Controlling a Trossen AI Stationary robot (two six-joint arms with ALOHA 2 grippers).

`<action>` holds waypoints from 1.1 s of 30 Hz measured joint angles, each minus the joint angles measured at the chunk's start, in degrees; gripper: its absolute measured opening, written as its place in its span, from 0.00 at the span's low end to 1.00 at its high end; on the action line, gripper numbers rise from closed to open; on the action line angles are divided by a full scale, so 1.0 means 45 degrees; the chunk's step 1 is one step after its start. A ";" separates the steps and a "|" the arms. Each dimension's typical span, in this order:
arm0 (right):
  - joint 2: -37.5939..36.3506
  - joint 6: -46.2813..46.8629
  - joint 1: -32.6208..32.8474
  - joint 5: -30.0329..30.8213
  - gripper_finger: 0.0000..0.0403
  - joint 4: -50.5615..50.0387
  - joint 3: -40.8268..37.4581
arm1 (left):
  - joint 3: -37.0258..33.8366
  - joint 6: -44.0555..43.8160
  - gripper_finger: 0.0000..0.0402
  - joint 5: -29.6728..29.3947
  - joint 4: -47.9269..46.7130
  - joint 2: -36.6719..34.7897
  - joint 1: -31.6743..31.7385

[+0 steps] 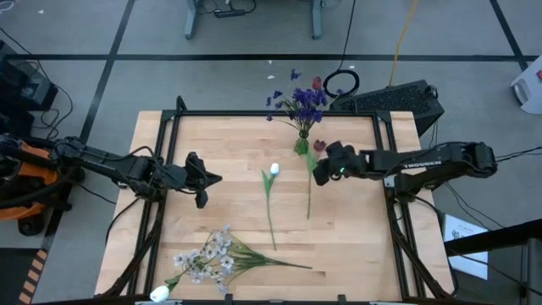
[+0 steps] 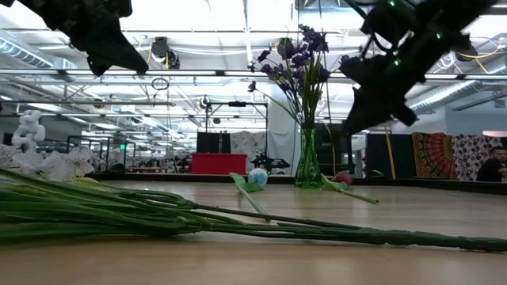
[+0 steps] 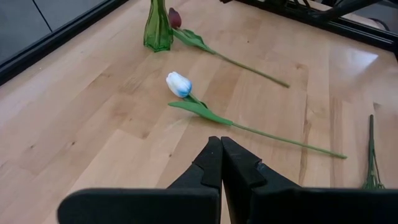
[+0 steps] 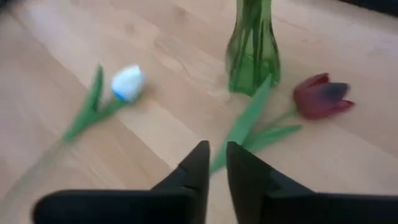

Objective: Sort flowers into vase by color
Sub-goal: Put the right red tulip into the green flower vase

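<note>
A green glass vase (image 1: pixel 301 145) at the table's (image 1: pixel 229 140) far edge holds purple-blue sprays (image 1: pixel 303 102), with a dark red bud (image 4: pixel 322 96) lying just beside its base. A white tulip (image 1: pixel 273 170) lies mid-table and a pale blossom bunch (image 1: pixel 207 255) near the front edge. The left gripper (image 1: pixel 214 179) hovers with fingers pressed together, the right gripper (image 1: pixel 317 175) nearly closed, both empty.

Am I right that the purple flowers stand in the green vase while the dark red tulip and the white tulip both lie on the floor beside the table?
Not quite: the dark red tulip and the white tulip lie on the wooden table, not the floor, as the high view shows. The purple flowers do stand in the green vase.
</note>
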 joint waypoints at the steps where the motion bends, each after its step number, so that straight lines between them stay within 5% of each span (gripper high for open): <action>1: 0.0239 -0.0003 0.0154 0.0220 0.08 -0.0766 0.0467 | 0.0004 0.0000 0.02 0.0000 0.0000 0.0000 0.0004; 5: 0.1390 0.0570 0.0374 0.0641 0.01 -0.2982 0.2243 | 0.0004 0.0007 0.02 0.0000 -0.0010 0.0000 0.0001; 12: 0.3392 0.2802 -0.0149 0.0434 0.07 -0.3538 0.3783 | 0.0000 0.0000 0.02 0.0000 -0.0029 0.0015 0.0003; 18: 0.4649 0.4295 -0.0955 -0.1644 0.19 -0.4056 0.3870 | 0.0004 -0.0328 0.02 0.0005 -0.0029 0.0015 0.0004; 33: 0.7010 0.4672 -0.1006 -0.1739 0.47 -0.2792 0.3870 | -0.0001 -0.0325 0.02 0.0150 -0.0033 0.0015 0.0003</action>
